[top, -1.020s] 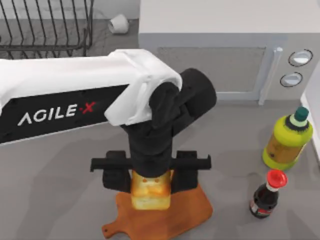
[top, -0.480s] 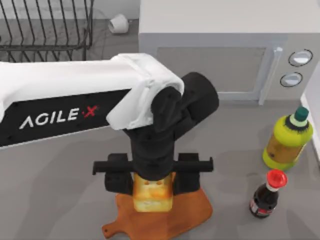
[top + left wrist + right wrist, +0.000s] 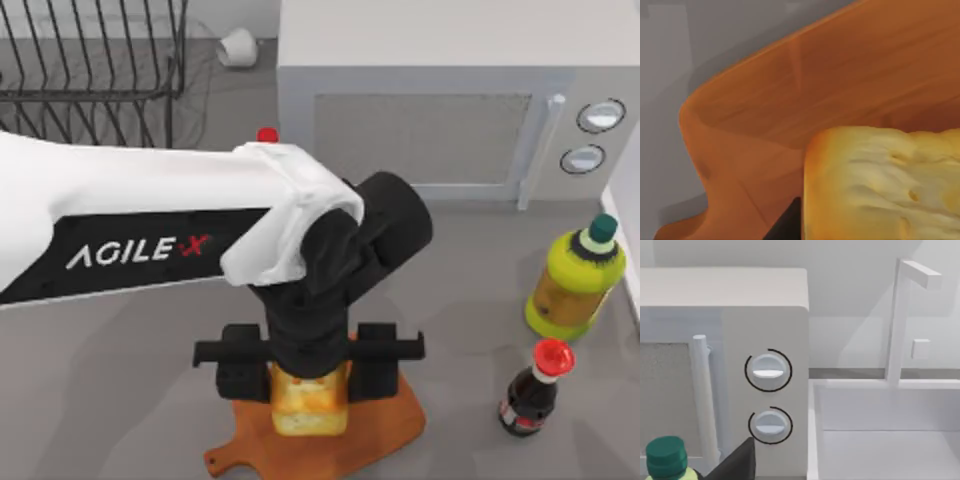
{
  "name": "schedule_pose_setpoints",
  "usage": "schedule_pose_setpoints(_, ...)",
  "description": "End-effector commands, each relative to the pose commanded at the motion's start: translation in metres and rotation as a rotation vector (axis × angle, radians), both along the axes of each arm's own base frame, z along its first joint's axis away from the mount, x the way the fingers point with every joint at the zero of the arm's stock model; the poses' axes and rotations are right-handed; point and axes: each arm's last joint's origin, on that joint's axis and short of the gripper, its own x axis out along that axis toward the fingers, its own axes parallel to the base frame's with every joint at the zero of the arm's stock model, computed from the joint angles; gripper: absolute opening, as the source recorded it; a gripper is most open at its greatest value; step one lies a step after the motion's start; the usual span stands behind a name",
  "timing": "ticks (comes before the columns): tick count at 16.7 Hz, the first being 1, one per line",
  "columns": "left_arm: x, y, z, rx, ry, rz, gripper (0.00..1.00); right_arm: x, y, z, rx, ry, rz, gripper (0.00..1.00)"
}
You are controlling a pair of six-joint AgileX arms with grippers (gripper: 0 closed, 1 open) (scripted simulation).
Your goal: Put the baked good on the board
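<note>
The baked good [image 3: 310, 406], a golden-yellow chunk with a toasted crust, sits between the fingers of my left gripper [image 3: 310, 388], which is shut on it. It hangs over the middle of the board [image 3: 385, 430], a brown wooden cutting board with a short handle at the table's front. The left wrist view shows the baked good [image 3: 880, 185] close up above the board [image 3: 815, 85], and I cannot tell whether they touch. A dark fingertip [image 3: 737, 462] of my right gripper shows in the right wrist view, parked off to the right.
A microwave [image 3: 430, 110] stands at the back. A yellow-green bottle [image 3: 575, 280] and a dark red-capped bottle [image 3: 530, 390] stand right of the board. A wire dish rack [image 3: 90, 60] and a white cup [image 3: 238, 46] are back left. A white sink [image 3: 890, 430] lies beside the microwave.
My left arm has shifted slightly right and toward the front and has come down, carrying the baked good closer to the board. A small red cap now shows behind the arm.
</note>
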Motion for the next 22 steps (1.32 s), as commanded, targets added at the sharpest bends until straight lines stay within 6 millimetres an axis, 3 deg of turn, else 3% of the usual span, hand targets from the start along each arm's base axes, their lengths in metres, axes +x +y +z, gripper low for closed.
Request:
schedule_pose_setpoints(7,-0.0011,0.0008,-0.0121,0.013,0.009,0.000,0.00,0.0000,0.0000,0.0000,0.000,0.000,0.000,1.00)
schedule_pose_setpoints(20,-0.0011,0.0008,-0.0121,0.013,0.009,0.000,0.98,0.0000,0.0000,0.0000,0.000,0.000,0.000,1.00)
schedule_pose_setpoints(22,-0.0011,0.0008,-0.0121,0.013,0.009,0.000,1.00,0.0000,0.0000,0.0000,0.000,0.000,0.000,1.00)
